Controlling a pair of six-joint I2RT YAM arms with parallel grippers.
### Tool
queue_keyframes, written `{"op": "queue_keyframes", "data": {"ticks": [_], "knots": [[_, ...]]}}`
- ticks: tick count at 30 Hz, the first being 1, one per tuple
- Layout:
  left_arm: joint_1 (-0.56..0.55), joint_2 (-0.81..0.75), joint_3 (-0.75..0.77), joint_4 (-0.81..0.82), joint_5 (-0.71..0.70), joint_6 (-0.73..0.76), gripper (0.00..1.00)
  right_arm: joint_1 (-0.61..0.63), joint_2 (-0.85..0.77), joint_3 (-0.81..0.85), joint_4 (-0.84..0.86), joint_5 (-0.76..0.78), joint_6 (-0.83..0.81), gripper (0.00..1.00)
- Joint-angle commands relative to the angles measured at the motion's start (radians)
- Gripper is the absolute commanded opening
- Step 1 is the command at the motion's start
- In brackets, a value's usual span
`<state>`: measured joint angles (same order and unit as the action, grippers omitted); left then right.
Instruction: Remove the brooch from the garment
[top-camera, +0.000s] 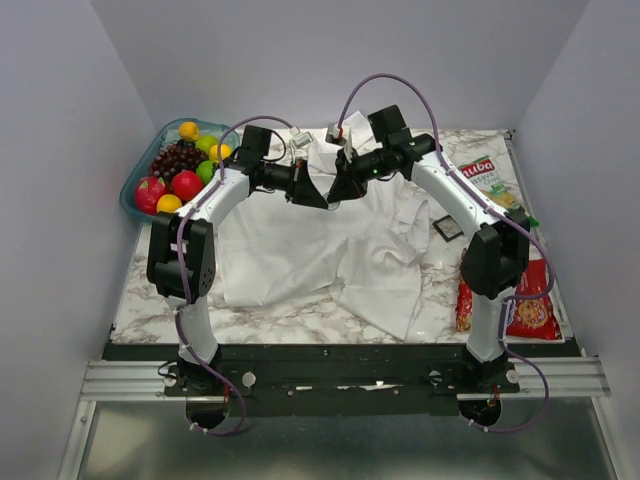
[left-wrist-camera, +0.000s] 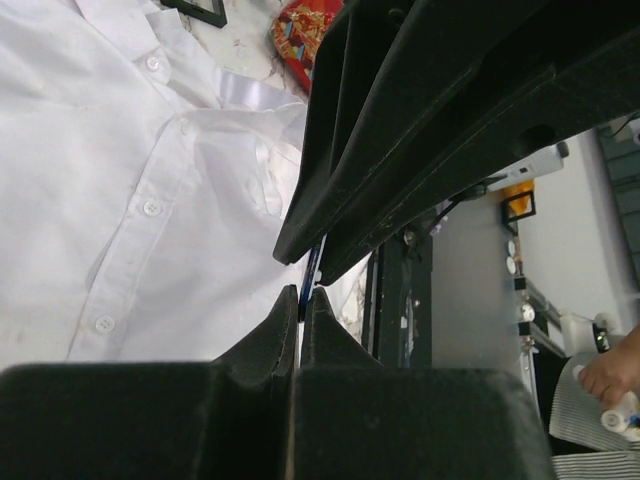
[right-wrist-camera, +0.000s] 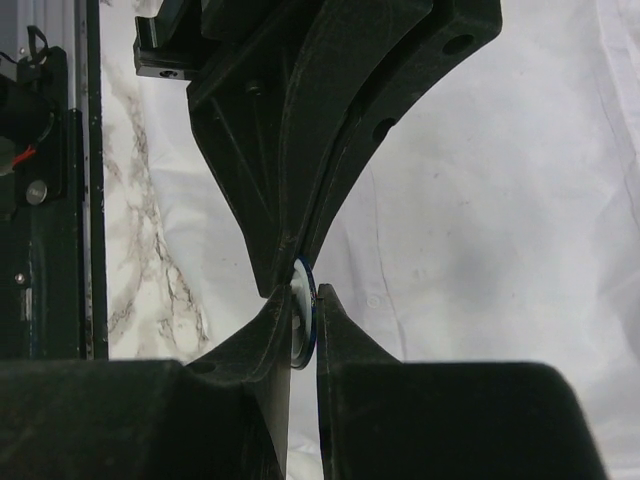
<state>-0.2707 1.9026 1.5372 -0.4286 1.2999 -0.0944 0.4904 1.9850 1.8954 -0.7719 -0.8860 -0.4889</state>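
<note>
The garment (top-camera: 300, 250) is lying spread across the middle of the table (top-camera: 140, 310), with a fruit bowl (top-camera: 128, 196) sitting at the far left and a frame (top-camera: 448, 228) and snack packets (top-camera: 530, 305) lying to its right. The left end effector (top-camera: 318, 196) and right end effector (top-camera: 338, 190) are hanging tip to tip over the garment's far part, the brooch (right-wrist-camera: 303, 310) sitting between the right one's fingers.

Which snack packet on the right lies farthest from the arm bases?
The white packet with the red logo, at the far right corner; the red packet and the narrow packet lie near the front edge.
</note>
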Motion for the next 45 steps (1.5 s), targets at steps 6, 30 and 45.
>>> {"op": "queue_keyframes", "data": {"ticks": [6, 30, 45], "knots": [[-0.03, -0.05, -0.13, 0.722, 0.151, -0.718, 0.0, 0.028, 0.074, -0.053, 0.085, -0.064, 0.173, 0.06], [-0.019, 0.027, -0.229, 1.562, 0.116, -1.205, 0.0, -0.056, -0.068, 0.011, 0.154, -0.123, 0.348, 0.42], [-0.016, 0.007, 0.214, 0.019, -0.352, -0.04, 0.0, -0.093, -0.164, 0.068, 0.169, -0.028, 0.346, 0.58]]}}
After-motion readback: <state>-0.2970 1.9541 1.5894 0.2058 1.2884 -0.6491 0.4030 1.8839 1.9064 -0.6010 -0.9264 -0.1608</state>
